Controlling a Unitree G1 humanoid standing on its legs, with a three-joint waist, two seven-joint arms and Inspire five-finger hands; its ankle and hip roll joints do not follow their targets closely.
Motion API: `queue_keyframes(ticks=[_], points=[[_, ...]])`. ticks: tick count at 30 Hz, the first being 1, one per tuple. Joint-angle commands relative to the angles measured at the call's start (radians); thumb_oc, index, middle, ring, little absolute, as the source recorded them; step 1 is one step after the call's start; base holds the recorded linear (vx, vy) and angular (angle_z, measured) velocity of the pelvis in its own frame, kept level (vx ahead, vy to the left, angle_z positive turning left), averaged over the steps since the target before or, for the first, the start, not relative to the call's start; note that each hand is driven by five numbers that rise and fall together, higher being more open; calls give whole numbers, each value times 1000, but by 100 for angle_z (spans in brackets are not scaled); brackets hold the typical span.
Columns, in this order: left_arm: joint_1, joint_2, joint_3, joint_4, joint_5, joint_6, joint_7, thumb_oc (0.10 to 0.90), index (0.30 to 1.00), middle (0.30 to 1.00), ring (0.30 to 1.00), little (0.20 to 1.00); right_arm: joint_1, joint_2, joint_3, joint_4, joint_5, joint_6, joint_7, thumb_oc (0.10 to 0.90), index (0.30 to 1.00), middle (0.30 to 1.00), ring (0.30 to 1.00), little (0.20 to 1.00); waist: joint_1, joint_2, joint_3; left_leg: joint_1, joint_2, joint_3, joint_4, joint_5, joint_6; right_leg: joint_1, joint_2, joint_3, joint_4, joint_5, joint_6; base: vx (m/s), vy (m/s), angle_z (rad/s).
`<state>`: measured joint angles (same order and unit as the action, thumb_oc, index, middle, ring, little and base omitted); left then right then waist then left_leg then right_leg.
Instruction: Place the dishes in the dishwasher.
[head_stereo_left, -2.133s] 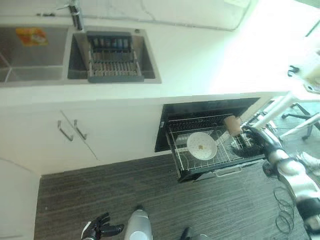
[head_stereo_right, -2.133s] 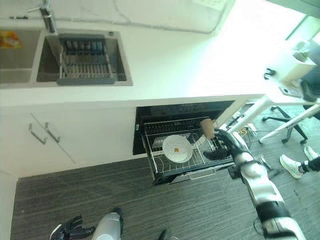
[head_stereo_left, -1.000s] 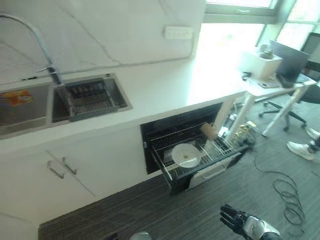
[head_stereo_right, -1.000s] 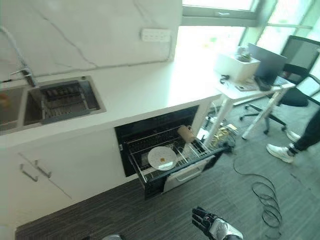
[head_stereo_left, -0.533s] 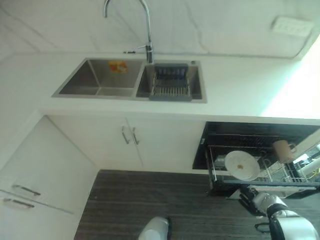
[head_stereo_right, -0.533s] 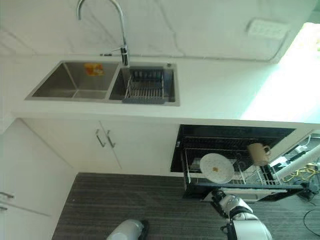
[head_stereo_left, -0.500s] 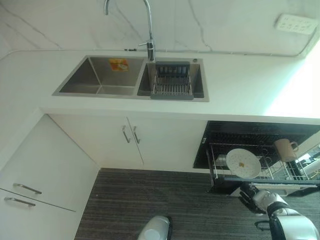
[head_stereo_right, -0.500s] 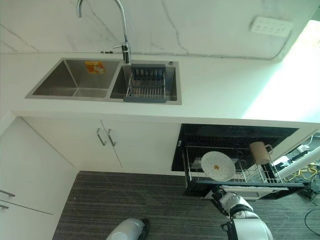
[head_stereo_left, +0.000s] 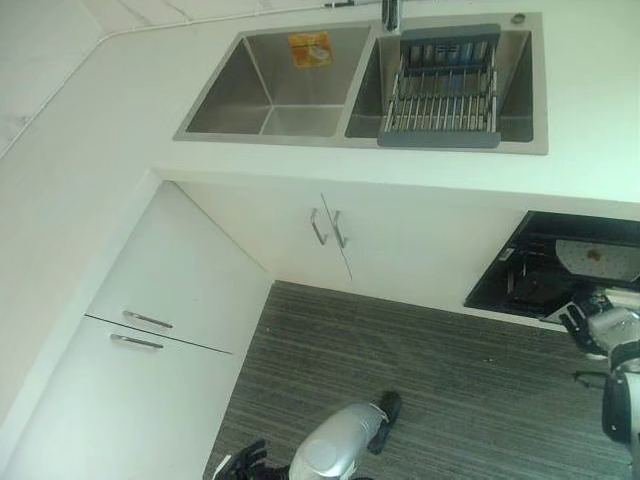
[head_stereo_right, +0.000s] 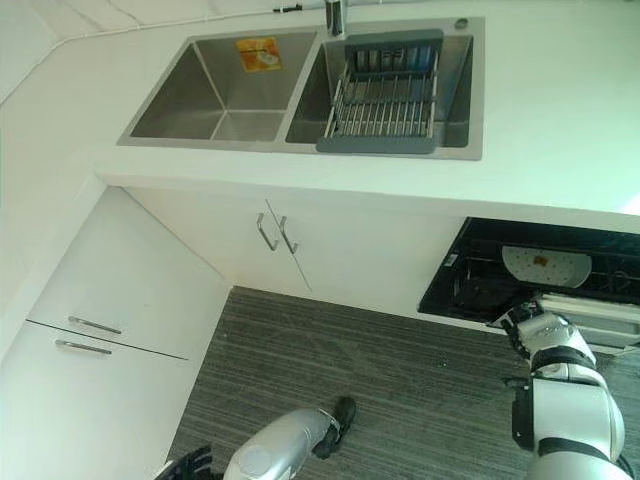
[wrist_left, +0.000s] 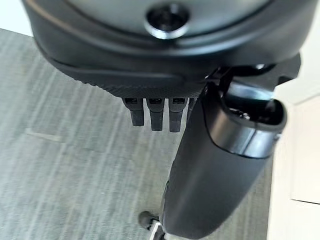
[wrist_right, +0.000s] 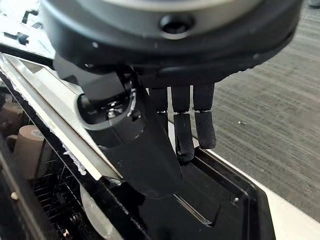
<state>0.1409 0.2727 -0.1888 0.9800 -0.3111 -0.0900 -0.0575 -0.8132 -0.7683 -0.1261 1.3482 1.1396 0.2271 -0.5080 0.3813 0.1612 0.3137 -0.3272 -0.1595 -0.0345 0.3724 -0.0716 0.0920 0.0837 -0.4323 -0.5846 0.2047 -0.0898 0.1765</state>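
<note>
From my head camera I look down on a white kitchen counter (head_stereo_left: 90, 130) that bends in an L from the top edge down the left side. Set into it at 12 o'clock is a steel double sink (head_stereo_left: 270, 85); its right basin holds a grey drying rack (head_stereo_left: 442, 95), and an orange sticker (head_stereo_left: 310, 47) sits on the back wall of the left basin. Below the counter run white cabinets (head_stereo_left: 190, 270), with paired bar handles (head_stereo_left: 327, 227) near the centre and two more at 8 o'clock. The floor (head_stereo_left: 420, 380) is dark grey, striped carpet.

At 3 o'clock the dishwasher (head_stereo_right: 470, 275) stands open under the counter, a black cavity. A white plate (head_stereo_right: 546, 265) with a small brown spot lies inside it. My right hand (head_stereo_right: 528, 325) is at the front of the dishwasher, just below the plate. My left hand (head_stereo_right: 185, 465) hangs low at 7 o'clock over the carpet.

Left wrist camera: my left hand (wrist_left: 155, 112) has fingers hanging relaxed, holding nothing, with striped carpet beyond.

Right wrist camera: my right hand (wrist_right: 185, 125) has fingers closed, their tips at the black edge of the dishwasher door (wrist_right: 225, 200); it grips nothing. A tan cup (wrist_right: 30, 142) stands in the wire rack at 9 o'clock.
</note>
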Motion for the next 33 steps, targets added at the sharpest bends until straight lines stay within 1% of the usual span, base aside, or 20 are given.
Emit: queue_keyframes(ticks=[1,3,4,7,9,11,13,16,19,21,22,23,24,26,28,29,30,31,32,33], points=[[10,91,-32,17,-47,-11,-12,800,900,900,900,900,-258,-109,110,-130,-47,-136,118,400,300,300,300,300,30,12,-51,53,134,-85,-72,-50,-169,-68,-22,67,95,-28,15,56,42,0],[14,96,-27,15,-55,-15,-18,800,900,900,900,900,-325,-141,136,-135,-50,-179,117,400,300,300,300,300,35,21,-41,34,128,-86,-72,-41,-168,-80,-26,72,95,-26,18,24,20,1],[26,107,-12,19,-63,-21,-26,800,900,900,900,900,-406,-180,170,-137,-57,-239,121,400,300,300,300,300,46,29,-29,9,118,-87,-72,-28,-166,-93,-31,74,95,-23,22,4,-1,7],[42,116,10,30,-64,-29,-41,800,900,900,900,900,-469,-206,209,-152,-66,-273,139,400,300,300,300,300,53,36,-22,-11,111,-87,-72,-20,-165,-104,-35,74,95,-21,27,2,-1,13],[46,116,17,33,-66,-31,-48,800,900,900,900,900,-493,-209,228,-152,-61,-294,153,400,300,300,300,300,53,38,-21,-18,109,-84,-72,-19,-164,-109,-36,74,95,-21,28,-3,11,9],[51,120,27,36,-66,-35,-59,800,900,900,900,900,-520,-208,247,-172,-66,-359,192,400,300,300,300,300,52,39,-18,-23,110,-80,-72,-20,-164,-113,-37,74,95,-20,30,0,0,0],[51,117,37,35,-59,-47,-68,800,900,900,900,900,-520,-187,253,-208,-112,-394,233,400,300,300,300,300,50,36,-18,-23,111,-73,-72,-24,-165,-111,-40,73,95,-19,32,12,6,-2],[43,119,41,23,-67,-45,-76,800,900,900,900,900,-503,-179,250,-217,-146,-369,285,400,300,300,300,300,46,30,-25,-16,113,-67,-72,-29,-164,-104,-43,72,95,-16,34,19,3,-1],[46,122,38,8,-61,-66,-96,800,900,900,900,900,-428,-159,222,-218,-198,-332,410,400,300,300,300,300,32,12,-31,-3,133,-46,-72,-35,-167,-98,-37,79,95,-16,32,8,-2,-4],[45,118,44,7,-63,-72,-97,800,900,900,900,900,-391,-146,209,-231,-184,-315,443,463,394,394,394,394,28,5,-31,0,139,-42,-72,-37,-168,-97,-33,83,95,-15,32,-13,-39,-12],[43,118,57,8,-78,-85,-98,800,900,900,900,900,-312,-110,182,-267,-187,-303,505,764,846,846,846,846,22,-12,-28,3,149,-37,-72,-39,-168,-94,-28,86,95,-12,32,-30,-122,-11],[37,118,72,13,-81,-91,-103,800,900,900,900,900,-236,-66,165,-315,-191,-299,544,800,900,900,900,900,15,-26,-23,7,159,-31,-72,-40,-167,-91,-25,86,95,-7,32,-33,-133,-10],[37,119,78,14,-81,-93,-106,800,900,900,900,900,-205,-48,157,-337,-199,-298,555,800,900,900,900,900,13,-32,-22,9,163,-29,-72,-41,-166,-90,-23,86,95,-5,31,-30,-122,-15],[26,115,107,21,-88,-105,-110,800,900,900,900,900,31,88,144,-518,-278,-323,592,800,900,900,900,900,-26,-61,-14,29,192,-3,-72,-45,-161,-91,-8,99,95,4,26,-35,-109,-22],[23,107,114,17,-97,-114,-102,800,900,900,900,900,159,165,144,-612,-294,-337,607,800,900,900,900,900,-53,-79,-11,43,211,16,-72,-51,-158,-95,3,116,95,7,23,-81,-77,-32],[21,97,119,9,-113,-125,-98,800,900,900,900,900,259,223,152,-697,-343,-362,628,800,900,900,900,900,-82,-90,-10,37,221,34,-72,-33,-146,-112,8,121,95,28,10,-136,-76,-45],[17,91,123,10,-115,-134,-96,800,900,900,900,900,323,265,165,-752,-345,-371,624,800,900,900,900,900,-102,-103,-11,43,234,49,-72,-37,-145,-120,16,135,95,27,9,-134,-86,-44],[14,85,125,12,-118,-140,-95,800,900,900,900,900,379,307,174,-791,-373,-388,621,800,900,900,900,900,-119,-112,-13,48,243,61,-72,-40,-145,-125,24,151,95,26,9,-49,-144,-46],[15,80,132,9,-85,-150,-69,800,900,900,900,900,444,339,181,-823,-420,-414,612,800,900,900,900,900,-139,-124,-21,57,255,78,-72,-46,-144,-130,35,171,95,23,8,-47,-139,-52],[18,77,132,9,-58,-155,-51,800,900,900,900,900,495,355,183,-850,-410,-418,614,800,900,900,900,900,-153,-132,-28,64,266,92,-72,-50,-145,-134,42,182,95,20,10,-50,-146,-50]])
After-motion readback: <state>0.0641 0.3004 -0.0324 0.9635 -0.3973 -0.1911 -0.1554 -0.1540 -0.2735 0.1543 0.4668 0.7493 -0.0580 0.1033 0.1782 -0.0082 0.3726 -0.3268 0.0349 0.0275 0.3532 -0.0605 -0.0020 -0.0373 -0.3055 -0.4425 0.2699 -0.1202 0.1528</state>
